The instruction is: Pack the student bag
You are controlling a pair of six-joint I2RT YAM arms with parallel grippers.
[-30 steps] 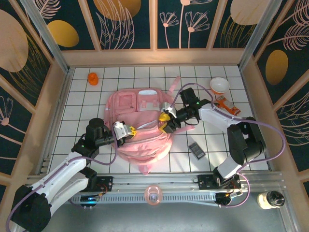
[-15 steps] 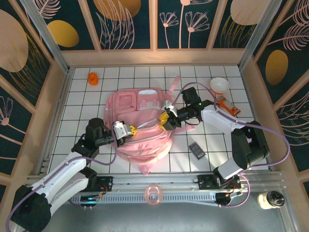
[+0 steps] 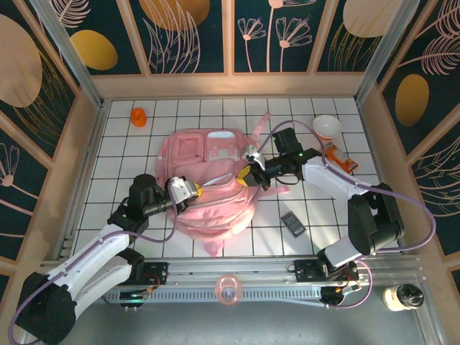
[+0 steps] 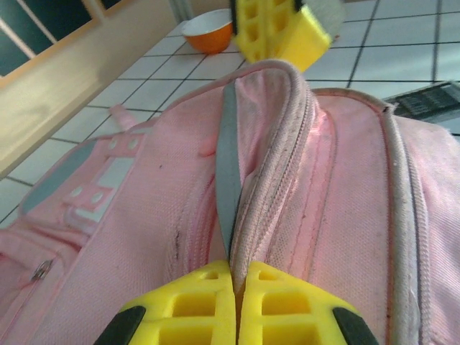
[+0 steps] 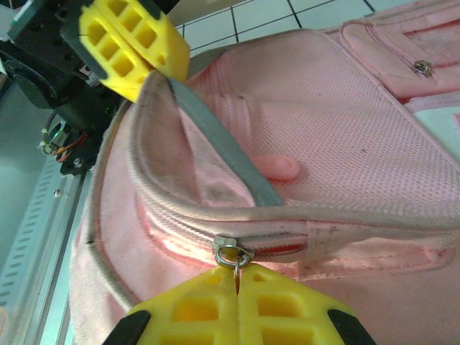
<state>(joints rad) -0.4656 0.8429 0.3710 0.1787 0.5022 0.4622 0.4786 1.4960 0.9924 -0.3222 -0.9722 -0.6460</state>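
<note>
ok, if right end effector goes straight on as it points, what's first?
The student bag: the right end effector is shut on the zipper pull, so straight on pushes into the zipped rim at once. Beyond the flap sits the left end effector; depth there is unclear.

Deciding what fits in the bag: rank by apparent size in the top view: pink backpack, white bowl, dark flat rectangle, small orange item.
1. pink backpack, by far
2. white bowl
3. dark flat rectangle, close to the bowl
4. small orange item

One bag (image 3: 215, 212), one bowl (image 3: 327, 127), two grippers (image 3: 202, 188) (image 3: 244, 175)
</note>
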